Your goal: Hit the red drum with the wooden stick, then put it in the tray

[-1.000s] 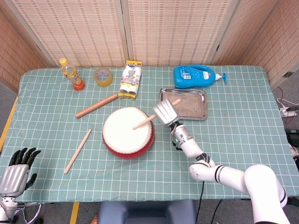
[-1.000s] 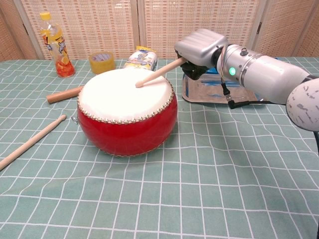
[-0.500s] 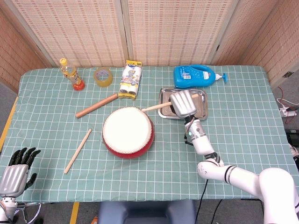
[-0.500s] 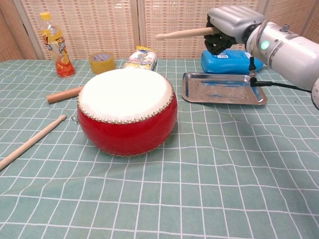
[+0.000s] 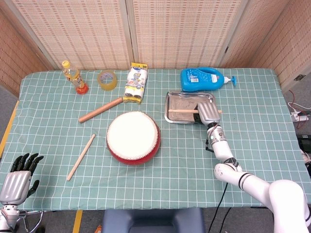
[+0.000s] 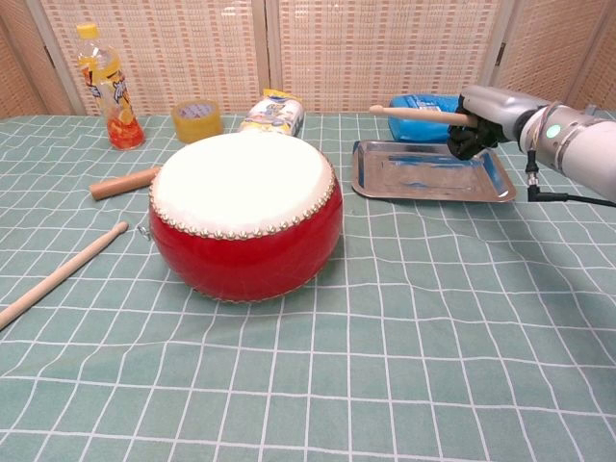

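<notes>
The right hand (image 6: 478, 120) grips the wooden stick (image 6: 416, 114) level above the rectangular metal tray (image 6: 430, 183), right of the red drum (image 6: 245, 217), positioned for release. The left hand (image 5: 17, 177) rests idle, holding nothing, fingers apart.

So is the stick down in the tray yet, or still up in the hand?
Not down yet. The right hand grips the stick, holding it level above the tray.
</notes>
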You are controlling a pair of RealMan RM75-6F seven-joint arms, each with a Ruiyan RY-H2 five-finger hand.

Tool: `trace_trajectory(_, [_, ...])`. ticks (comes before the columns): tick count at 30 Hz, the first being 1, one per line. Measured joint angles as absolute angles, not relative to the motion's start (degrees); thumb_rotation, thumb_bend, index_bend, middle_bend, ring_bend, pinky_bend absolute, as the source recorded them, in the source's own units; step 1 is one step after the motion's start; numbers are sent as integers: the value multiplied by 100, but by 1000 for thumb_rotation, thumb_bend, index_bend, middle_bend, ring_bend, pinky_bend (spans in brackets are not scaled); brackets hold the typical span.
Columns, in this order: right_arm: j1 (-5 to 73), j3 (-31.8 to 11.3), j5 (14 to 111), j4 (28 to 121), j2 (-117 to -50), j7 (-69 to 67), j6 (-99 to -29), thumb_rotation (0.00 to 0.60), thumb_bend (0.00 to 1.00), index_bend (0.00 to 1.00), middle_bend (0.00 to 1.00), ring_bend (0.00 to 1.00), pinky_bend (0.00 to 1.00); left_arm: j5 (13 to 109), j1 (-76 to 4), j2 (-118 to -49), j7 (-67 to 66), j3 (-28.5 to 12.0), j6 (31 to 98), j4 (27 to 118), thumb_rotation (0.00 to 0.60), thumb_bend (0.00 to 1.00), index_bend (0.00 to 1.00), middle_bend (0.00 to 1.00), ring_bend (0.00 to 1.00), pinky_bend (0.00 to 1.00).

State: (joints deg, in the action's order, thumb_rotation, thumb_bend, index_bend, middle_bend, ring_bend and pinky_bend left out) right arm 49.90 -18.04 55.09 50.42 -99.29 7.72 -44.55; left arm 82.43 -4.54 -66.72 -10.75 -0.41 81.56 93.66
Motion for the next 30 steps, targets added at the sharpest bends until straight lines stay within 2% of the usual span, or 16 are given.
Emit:
trace_trajectory(2, [5027,-1811,5557,4735,-10071,539,-4311,600,662,898,945,763,949,8221,-435,-6663,-1097,-38,8171,9385,600,323,167,93,0,20])
trace_trajectory(4, [5083,-1835,5600,4391,-10235,267,-4129,600,653,852,911,723,873,8203,-420,-6654,-1125,-37,8186,9412,600,323,167,93,0,20])
trace_trajectory(5, [5109,-1844,5626,4255,-10299,152,-4049,600,649,813,879,685,788,8200,-417,-6651,-1131,-36,8187,9419,600,323,167,93,0,20])
trace_trajectory(7, [5169,-1862,5700,3984,-10418,-104,-3857,600,638,758,825,630,683,8195,-412,-6646,-1141,-36,8193,9430,600,323,167,93,0,20])
trace_trajectory(13, [5314,-1940,5864,3541,-10611,-684,-3430,600,617,659,697,505,516,8182,-406,-6647,-1146,-37,8194,9433,600,322,167,93,0,20])
trace_trajectory(15, [5340,-1954,5897,3466,-10640,-764,-3388,600,605,561,605,386,403,8176,-405,-6644,-1150,-38,8191,9434,600,322,167,93,0,20])
trace_trajectory(18, [5398,-1974,5988,3283,-10681,-991,-3302,600,573,400,489,235,303,8150,-395,-6632,-1147,-44,8200,9433,600,323,167,93,0,20])
trace_trajectory(23, [5472,-1961,6261,2995,-10746,-1418,-3254,600,535,161,302,60,176,8140,-403,-6629,-1151,-51,8180,9431,600,323,167,93,0,20])
trace_trajectory(26, [5497,-1924,6404,2847,-10772,-1598,-3203,600,460,45,226,0,100,8143,-410,-6633,-1150,-65,8186,9433,600,323,167,93,0,20])
trace_trajectory(30, [5533,-1916,6484,2677,-10818,-1791,-3143,600,311,0,174,0,56,8138,-412,-6628,-1158,-68,8183,9436,600,322,167,93,0,21])
